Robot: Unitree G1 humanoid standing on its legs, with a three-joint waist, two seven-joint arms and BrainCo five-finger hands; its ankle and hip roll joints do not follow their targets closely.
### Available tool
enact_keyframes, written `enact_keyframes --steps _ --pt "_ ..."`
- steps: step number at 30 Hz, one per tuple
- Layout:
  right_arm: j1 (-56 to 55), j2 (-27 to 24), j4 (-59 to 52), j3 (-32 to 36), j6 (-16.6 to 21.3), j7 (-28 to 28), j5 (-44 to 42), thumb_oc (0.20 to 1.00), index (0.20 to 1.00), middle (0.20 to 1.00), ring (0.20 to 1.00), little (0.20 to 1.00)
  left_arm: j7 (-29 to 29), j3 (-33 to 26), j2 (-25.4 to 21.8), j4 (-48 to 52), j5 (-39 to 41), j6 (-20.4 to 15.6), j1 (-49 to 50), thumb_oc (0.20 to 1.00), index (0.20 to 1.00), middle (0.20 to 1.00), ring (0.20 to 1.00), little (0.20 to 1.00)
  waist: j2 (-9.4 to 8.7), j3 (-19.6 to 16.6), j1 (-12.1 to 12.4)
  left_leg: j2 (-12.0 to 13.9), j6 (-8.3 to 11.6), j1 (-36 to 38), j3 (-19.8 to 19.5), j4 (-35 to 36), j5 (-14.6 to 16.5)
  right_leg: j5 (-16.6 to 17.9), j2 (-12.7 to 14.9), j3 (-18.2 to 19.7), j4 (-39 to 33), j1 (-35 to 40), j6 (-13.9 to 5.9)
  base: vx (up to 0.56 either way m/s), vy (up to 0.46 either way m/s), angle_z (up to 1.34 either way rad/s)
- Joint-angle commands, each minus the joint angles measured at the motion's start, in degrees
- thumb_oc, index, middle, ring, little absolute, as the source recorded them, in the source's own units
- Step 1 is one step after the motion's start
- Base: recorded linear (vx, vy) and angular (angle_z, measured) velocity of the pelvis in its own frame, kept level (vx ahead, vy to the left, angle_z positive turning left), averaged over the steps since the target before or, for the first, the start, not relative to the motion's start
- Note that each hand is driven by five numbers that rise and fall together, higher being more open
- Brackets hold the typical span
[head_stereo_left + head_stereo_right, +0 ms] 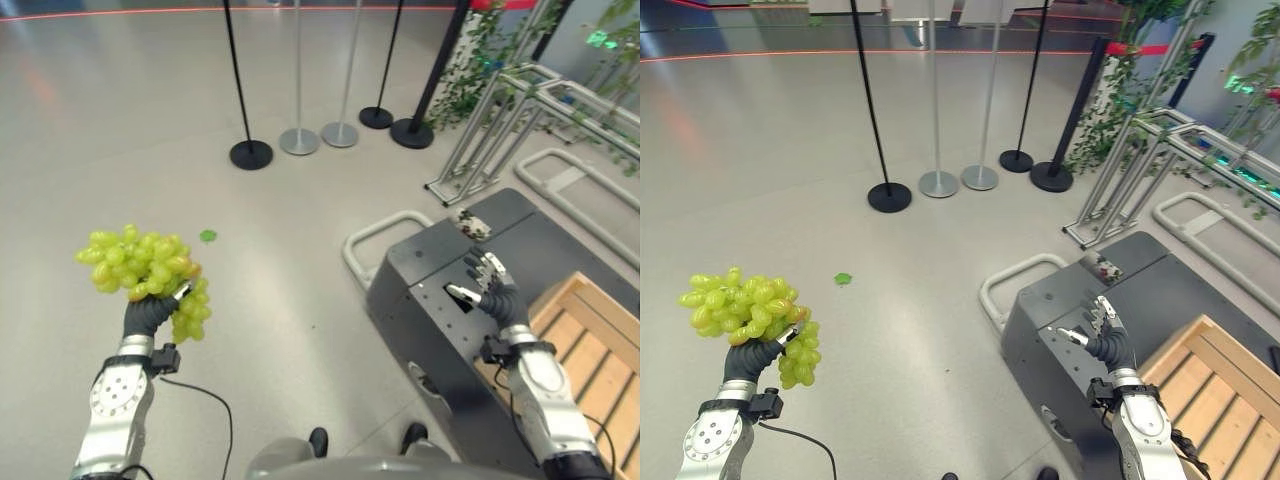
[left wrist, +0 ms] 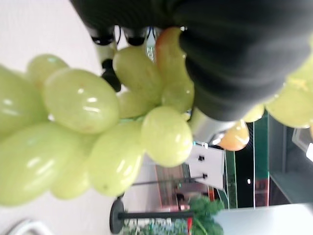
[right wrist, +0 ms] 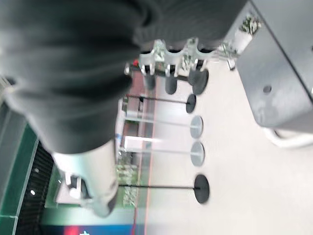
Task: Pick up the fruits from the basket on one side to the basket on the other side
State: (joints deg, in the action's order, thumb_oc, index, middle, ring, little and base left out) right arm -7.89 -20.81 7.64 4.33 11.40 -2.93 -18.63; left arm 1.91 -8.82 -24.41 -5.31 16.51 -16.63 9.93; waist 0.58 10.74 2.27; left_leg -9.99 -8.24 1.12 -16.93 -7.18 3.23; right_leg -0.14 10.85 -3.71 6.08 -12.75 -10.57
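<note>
A bunch of green grapes (image 1: pixel 748 314) is held up at the near left by the left hand (image 1: pixel 752 358), whose fingers are curled round its underside. A small green leaf (image 1: pixel 843 279) is seen on the floor beyond it. At the near right, the right hand (image 1: pixel 1102 333) is raised, fingers relaxed, over a dark grey cart (image 1: pixel 1110 320), beside a wooden crate (image 1: pixel 1212 390). Black and silver stanchion bases (image 1: pixel 936 186) are seen farther off.
</note>
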Motion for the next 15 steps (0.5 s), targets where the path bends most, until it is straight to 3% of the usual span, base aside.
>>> enact_keyframes --steps 1,2,3,4,6,7,10,13,15 --pt "2.15 -1.52 -0.52 1.58 3.75 -2.42 -3.33 1.000 1.000 1.000 1.000 1.000 1.03 0.48 -2.04 6.17 0.57 -4.74 -0.78 0.200 0.200 0.200 0.200 0.200 -3.89 -1.61 -0.59 -0.06 5.49 1.38 -3.25 -4.27 7.68 6.66 -1.00 6.46 -2.47 0.17 -1.35 0.12 -0.117 1.29" --pt "2.15 -1.51 -0.52 1.57 3.74 -2.42 -3.33 1.000 1.000 1.000 1.000 1.000 1.03 0.47 -2.05 6.17 0.57 -4.74 -0.78 0.200 0.200 0.200 0.200 0.200 -3.94 -1.65 -0.65 -0.12 5.49 1.34 -3.29 -4.23 7.61 6.66 -0.93 6.43 -2.46 0.12 -1.37 0.15 -0.213 1.58" --pt "0.71 -1.08 -0.98 2.10 4.19 -3.41 -4.87 1.000 1.000 1.000 1.000 1.000 1.49 1.65 -1.54 5.44 1.05 -4.83 -1.98 0.200 0.200 0.200 0.200 0.200 -4.49 -1.85 -0.94 0.13 6.00 1.92 -8.45 -4.48 7.89 3.68 -3.70 10.95 -1.44 1.92 -0.51 0.10 -0.332 1.84" --pt "-0.06 -0.87 -3.98 2.08 5.15 -4.82 -5.56 1.000 1.000 1.000 1.000 1.000 1.27 1.74 -0.90 4.92 1.69 -5.34 -2.16 0.200 0.200 0.200 0.200 0.200 -5.05 -1.93 -0.48 0.87 7.61 1.68 -11.53 -3.29 6.43 3.29 -4.31 10.44 -0.75 2.10 -0.07 0.10 -0.339 1.94" --pt "-0.19 -0.87 -4.11 2.13 5.09 -4.89 -5.60 1.000 1.000 1.000 1.000 1.000 1.26 1.76 -0.89 4.94 1.70 -5.34 -2.12 0.200 0.200 0.200 0.200 0.200 -4.98 -1.98 -0.96 1.01 7.74 1.81 -12.08 -2.98 6.29 3.19 -4.26 9.89 -0.75 2.26 0.03 0.01 -0.214 1.54" --pt "-1.04 -0.73 -7.22 1.13 5.12 -7.47 -8.33 1.000 1.000 1.000 1.000 1.000 1.37 2.51 -0.27 4.11 3.01 -5.33 -2.56 0.200 0.200 0.200 0.200 0.200 -4.73 -1.93 -0.14 3.47 10.05 1.09 -13.84 -2.06 5.46 0.81 -4.68 6.84 -0.04 3.52 1.04 -0.04 -0.365 1.24" --pt "-1.31 -2.25 -10.91 -0.40 5.88 -8.49 -9.60 1.000 1.000 1.000 1.000 1.000 1.04 5.08 -0.01 3.47 4.23 -5.60 -5.05 0.200 0.200 0.200 0.200 0.200 -4.59 -1.50 0.20 7.48 13.79 -2.58 -17.30 -0.85 1.95 -2.05 -6.36 1.83 -0.50 6.61 3.27 -0.10 -0.429 1.29" --pt "-0.62 -3.06 -11.93 -0.90 5.55 -8.32 -10.27 1.000 1.000 1.000 1.000 1.000 1.08 5.72 0.18 3.23 5.56 -5.45 -5.66 0.200 0.200 0.200 0.200 0.200 -4.18 -0.65 0.58 8.67 14.94 -4.38 -17.91 -0.58 0.30 -3.28 -7.17 -0.64 -0.18 7.50 4.08 -0.12 -0.254 1.69" --pt "0.32 -3.66 -11.31 -1.08 5.55 -7.49 -10.38 1.000 1.000 1.000 1.000 1.000 0.44 6.11 0.56 2.69 5.76 -5.41 -6.10 0.200 0.200 0.200 0.200 0.200 -3.60 0.34 0.87 9.17 15.30 -6.75 -16.48 0.83 -2.60 -3.36 -6.95 -4.36 -0.77 8.36 4.32 -0.22 -0.171 1.10"
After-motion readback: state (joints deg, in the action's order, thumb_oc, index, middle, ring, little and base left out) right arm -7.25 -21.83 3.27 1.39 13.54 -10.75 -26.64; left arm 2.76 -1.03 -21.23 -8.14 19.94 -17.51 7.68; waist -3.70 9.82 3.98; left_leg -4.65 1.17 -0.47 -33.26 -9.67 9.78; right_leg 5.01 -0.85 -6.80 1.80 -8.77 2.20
